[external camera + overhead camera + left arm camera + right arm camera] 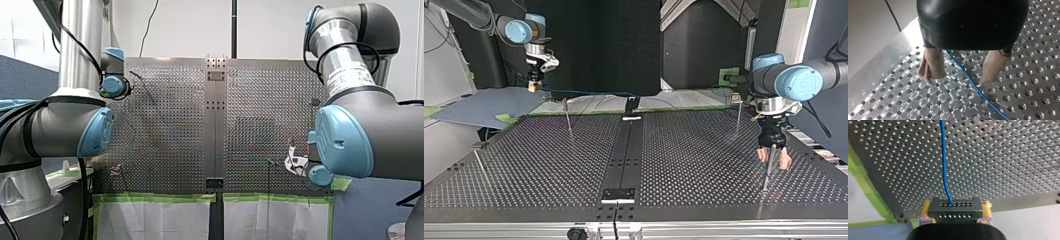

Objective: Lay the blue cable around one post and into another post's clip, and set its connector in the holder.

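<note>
In the right wrist view, the yellow pads (926,208) of my right gripper (955,211) are shut on a dark grey connector (955,208). The blue cable (944,157) runs straight ahead from it over the perforated table. In the top view, that right gripper (532,86) hangs above the far edge at the view's left, and the cable (589,92) trails rightward from it. My left gripper (774,159) stands open at the top view's right, just above a thin post (766,176). In the left wrist view, the cable (973,82) lies on the table between its beige fingers (931,65).
Thin posts stand at the top view's far left (568,117), far right (737,117) and near left (480,165). A black rail (624,150) runs down the table's middle. Green tape (160,198) borders the table's edge. A blue-grey sheet (484,107) lies beyond it.
</note>
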Controlling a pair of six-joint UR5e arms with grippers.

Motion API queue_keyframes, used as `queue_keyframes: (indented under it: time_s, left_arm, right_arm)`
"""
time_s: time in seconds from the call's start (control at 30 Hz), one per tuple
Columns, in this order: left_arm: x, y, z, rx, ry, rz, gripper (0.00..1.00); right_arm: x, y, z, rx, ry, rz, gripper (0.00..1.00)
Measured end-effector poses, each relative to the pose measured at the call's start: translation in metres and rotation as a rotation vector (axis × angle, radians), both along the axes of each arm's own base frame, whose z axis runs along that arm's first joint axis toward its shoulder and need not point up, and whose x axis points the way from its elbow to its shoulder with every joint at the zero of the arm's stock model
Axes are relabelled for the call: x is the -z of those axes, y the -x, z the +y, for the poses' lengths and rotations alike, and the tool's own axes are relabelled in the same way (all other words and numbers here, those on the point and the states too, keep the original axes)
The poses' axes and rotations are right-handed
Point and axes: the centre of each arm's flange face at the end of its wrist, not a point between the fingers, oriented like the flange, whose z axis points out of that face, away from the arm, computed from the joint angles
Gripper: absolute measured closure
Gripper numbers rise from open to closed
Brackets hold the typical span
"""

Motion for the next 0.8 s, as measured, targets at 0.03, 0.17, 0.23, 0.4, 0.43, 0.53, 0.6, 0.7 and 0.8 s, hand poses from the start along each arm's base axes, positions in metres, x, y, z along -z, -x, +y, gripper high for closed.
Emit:
queue_keyframes:
  time_s: [0.03,0.17,0.23,0.4,0.43,0.53,0.6,0.7,0.8]
  left_arm:
    - [0.000,0.000,0.000,0.000,0.000,0.000,0.00]
    - [0.000,0.000,0.000,0.000,0.004,-0.001,0.00]
    - [0.000,0.000,0.000,0.001,0.005,-0.001,0.00]
    - [0.000,0.000,-0.001,0.002,0.006,0.000,0.00]
    - [0.000,0.000,-0.001,0.002,0.006,0.000,0.00]
    - [0.000,0.000,-0.001,0.003,0.006,0.000,0.00]
    - [0.000,0.000,-0.001,0.003,0.006,0.000,0.00]
    - [0.000,0.000,-0.001,0.003,0.006,-0.001,0.00]
    - [0.000,0.000,-0.001,0.002,0.006,-0.001,0.00]
  right_arm:
    - [0.002,0.000,0.000,-0.001,-0.001,0.000,1.00]
    - [0.005,-0.001,0.000,-0.012,0.005,-0.003,1.00]
    - [0.010,-0.002,0.000,-0.021,0.005,-0.005,1.00]
    - [0.026,-0.007,0.002,-0.052,-0.010,0.009,1.00]
    - [0.029,-0.008,0.001,-0.063,-0.011,0.016,1.00]
    - [0.030,-0.011,-0.005,-0.089,-0.008,0.039,1.00]
    - [0.029,-0.012,-0.010,-0.103,-0.004,0.053,1.00]
    - [0.026,-0.013,-0.021,-0.121,0.002,0.080,1.00]
    - [0.024,-0.011,-0.027,-0.124,-0.004,0.100,1.00]
